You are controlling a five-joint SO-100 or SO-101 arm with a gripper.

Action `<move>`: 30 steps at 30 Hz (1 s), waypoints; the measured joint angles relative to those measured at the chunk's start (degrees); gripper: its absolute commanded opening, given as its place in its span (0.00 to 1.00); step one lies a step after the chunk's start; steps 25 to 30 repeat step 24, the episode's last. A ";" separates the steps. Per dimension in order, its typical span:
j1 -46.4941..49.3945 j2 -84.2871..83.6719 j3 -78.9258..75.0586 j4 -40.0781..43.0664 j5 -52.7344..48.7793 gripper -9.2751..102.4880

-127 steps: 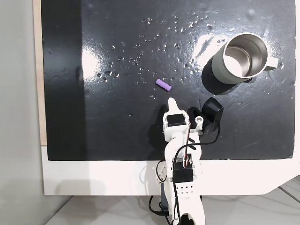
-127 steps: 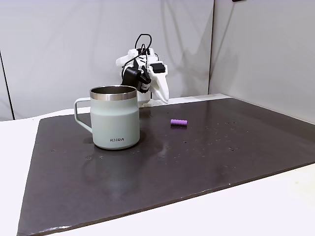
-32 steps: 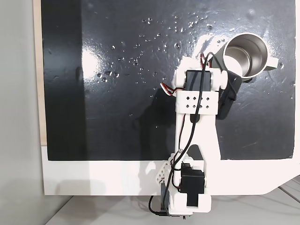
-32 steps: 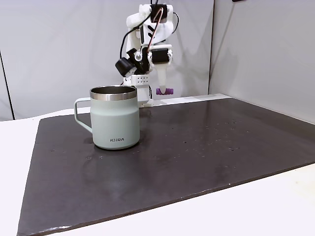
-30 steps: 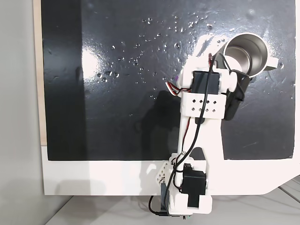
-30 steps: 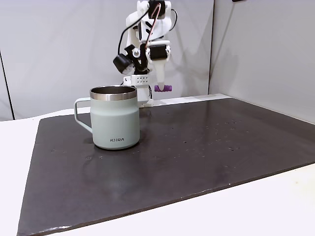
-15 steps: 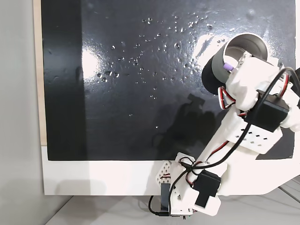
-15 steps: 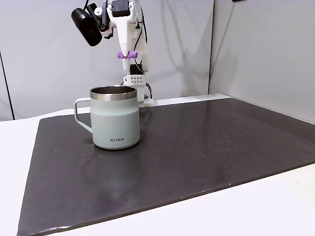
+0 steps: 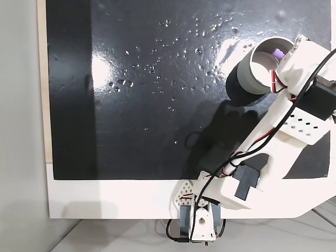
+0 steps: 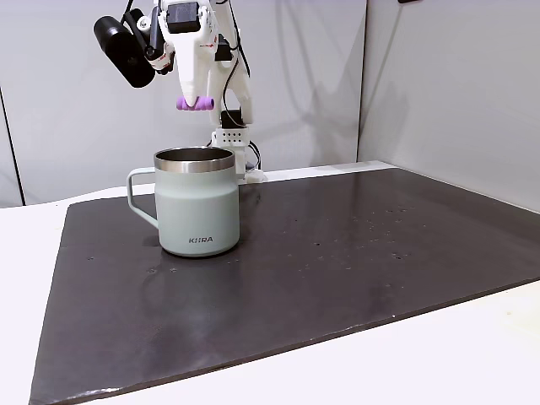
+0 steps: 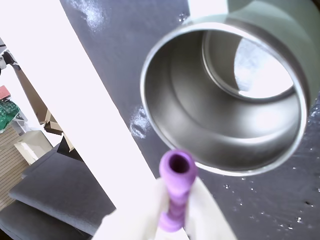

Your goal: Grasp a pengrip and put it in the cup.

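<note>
Progress looks well past the halfway mark: the pengrip (image 10: 195,104) is off the dark mat (image 10: 354,245) and pinched between the white fingers of the gripper (image 10: 196,101), which is clenched on it and hangs above the cup (image 10: 196,202) with clear air between the two. From the side-on fixed view the purple piece sits over the mug's mouth, slightly toward the handle side, and from the top-down fixed view it shows as a purple spot (image 9: 277,53) over the far part of the steel interior, just inside the rim (image 9: 262,44). The wrist view agrees only partly: the pengrip (image 11: 176,192) points end-on with its hollow core visible, and it overlaps the near edge of the cup (image 11: 225,95) rather than the middle (the slanted camera angle may account for that). What remains, by my judgement, is a small lowering or centring and then the release, so the piece drops inside rather than glancing off the rim. As for writing, the mug's pale wall carries a small dark logo that reads something like "KIIRA" (image 10: 201,240), though the middle letters are too small to be sure.
</note>
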 measured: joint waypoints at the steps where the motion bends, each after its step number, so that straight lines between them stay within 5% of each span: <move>1: 0.00 -0.53 -0.79 0.00 0.00 0.08; 3: 0.00 -1.14 -2.46 0.00 0.00 0.12; 6: 0.00 -1.58 -4.22 0.35 0.00 0.38; 8: 0.00 -1.76 -4.39 1.32 0.09 0.46; 30: 0.00 -1.76 -4.39 4.04 2.29 0.45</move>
